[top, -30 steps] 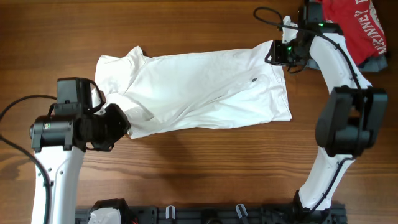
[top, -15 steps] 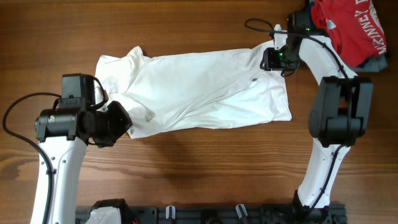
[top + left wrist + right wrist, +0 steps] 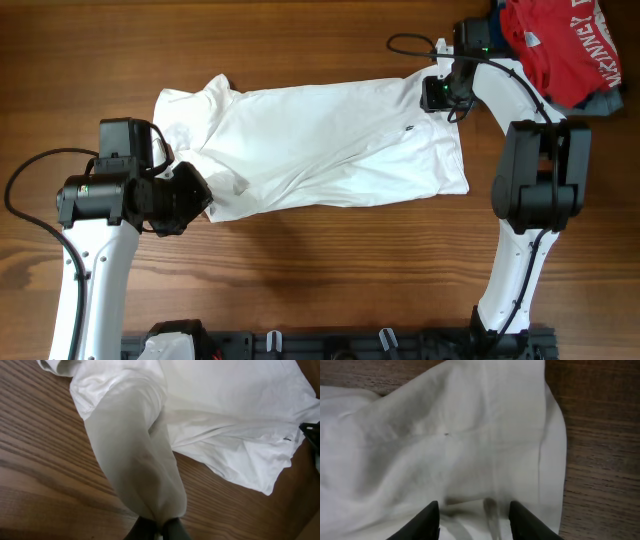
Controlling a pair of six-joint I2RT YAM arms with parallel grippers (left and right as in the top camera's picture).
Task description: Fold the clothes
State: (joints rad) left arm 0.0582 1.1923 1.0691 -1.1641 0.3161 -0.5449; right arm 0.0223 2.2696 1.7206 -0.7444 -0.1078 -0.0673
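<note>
Right now the left gripper is pinched shut on a stretched fold of the white T-shirt, down at the shirt's 8 o'clock edge. Right gripper has its fingers parted, astride the hem at about 2 o'clock; a grip isn't clear yet. Shirt lies lengthwise mid-table, red garment well apart at its 2 o'clock. Best get the right side a firm bite before lifting, then raise both ends together so the thin fabric doesn't sag or slip.
</note>
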